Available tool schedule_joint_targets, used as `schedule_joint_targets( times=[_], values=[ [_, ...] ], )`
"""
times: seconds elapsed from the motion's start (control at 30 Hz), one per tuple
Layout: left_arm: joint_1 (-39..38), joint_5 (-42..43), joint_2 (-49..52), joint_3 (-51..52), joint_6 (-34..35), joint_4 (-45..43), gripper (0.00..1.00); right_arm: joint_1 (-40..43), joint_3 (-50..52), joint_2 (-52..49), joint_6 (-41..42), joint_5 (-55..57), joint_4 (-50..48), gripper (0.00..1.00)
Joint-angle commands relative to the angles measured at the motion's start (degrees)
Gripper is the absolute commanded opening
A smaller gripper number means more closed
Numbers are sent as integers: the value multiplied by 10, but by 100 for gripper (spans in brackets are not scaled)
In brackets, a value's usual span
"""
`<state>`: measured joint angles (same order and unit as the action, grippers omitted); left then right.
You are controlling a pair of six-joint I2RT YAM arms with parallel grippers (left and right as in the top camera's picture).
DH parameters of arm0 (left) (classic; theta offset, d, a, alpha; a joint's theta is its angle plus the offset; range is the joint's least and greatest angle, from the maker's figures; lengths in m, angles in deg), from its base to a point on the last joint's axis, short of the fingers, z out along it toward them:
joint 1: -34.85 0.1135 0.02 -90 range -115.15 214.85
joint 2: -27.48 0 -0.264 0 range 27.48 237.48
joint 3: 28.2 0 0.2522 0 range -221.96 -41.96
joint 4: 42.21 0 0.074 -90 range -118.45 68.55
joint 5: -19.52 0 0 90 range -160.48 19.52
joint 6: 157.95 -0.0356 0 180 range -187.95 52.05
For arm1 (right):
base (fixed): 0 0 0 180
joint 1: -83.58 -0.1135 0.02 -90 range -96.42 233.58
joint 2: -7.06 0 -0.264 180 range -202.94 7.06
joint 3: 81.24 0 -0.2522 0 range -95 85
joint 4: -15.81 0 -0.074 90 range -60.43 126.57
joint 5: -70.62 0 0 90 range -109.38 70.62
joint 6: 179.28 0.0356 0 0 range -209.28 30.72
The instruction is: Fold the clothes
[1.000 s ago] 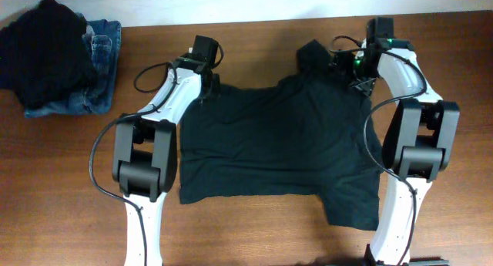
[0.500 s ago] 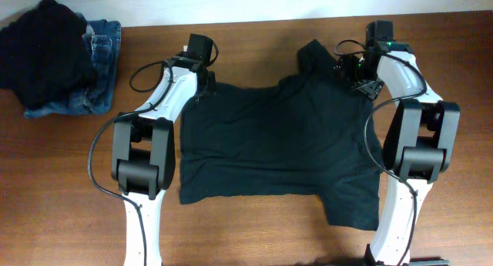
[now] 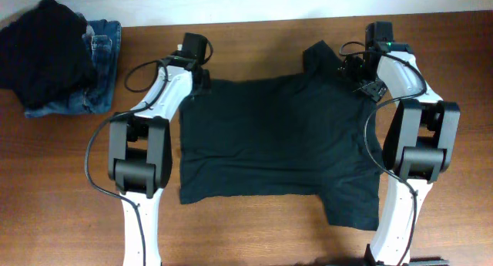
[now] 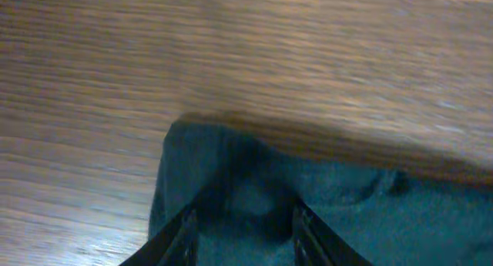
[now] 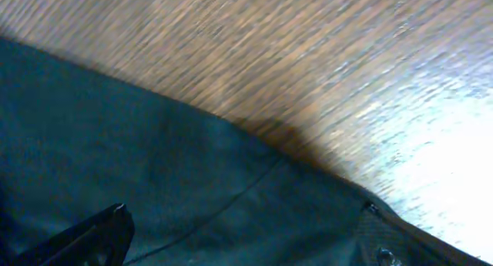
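Shirt [image 3: 269, 139] lies spread flat in the middle of the table [image 3: 69, 181], its length running left to right, hem at the table's left side, sleeves at its right. Left gripper [image 4: 245, 220] is part open over the hem corner nearest the table's far edge, cloth unpinched between its fingers. Right gripper [image 5: 239, 229] gapes wide over flat cloth by the far sleeve, nothing pinched. Collar hides under the right arm [image 3: 420, 143], wrist views are blurred, and fingertip contact there I can't tell

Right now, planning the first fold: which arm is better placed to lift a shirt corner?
Probably left. The left gripper is part open at a corner of the T-shirt; the right gripper stands open above it, holding nothing.
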<state>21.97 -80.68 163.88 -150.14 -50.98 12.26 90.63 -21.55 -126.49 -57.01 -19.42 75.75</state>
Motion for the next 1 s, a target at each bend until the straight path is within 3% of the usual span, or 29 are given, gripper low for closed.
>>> schedule_joint_targets(
  times=[0.0,0.53,0.77,0.97],
  values=[
    [23,-30,34,7,1,6,40,1,8,19,15,33,4,98],
    [42,-29,34,6,-3,4,40,1,8,19,15,36,4,98],
    [42,-34,11,-56,-7,102,38,1,8,28,15,47,7,93],
    [42,-47,-43,-147,-7,185,40,0,7,103,15,111,55,91]
  ],
)
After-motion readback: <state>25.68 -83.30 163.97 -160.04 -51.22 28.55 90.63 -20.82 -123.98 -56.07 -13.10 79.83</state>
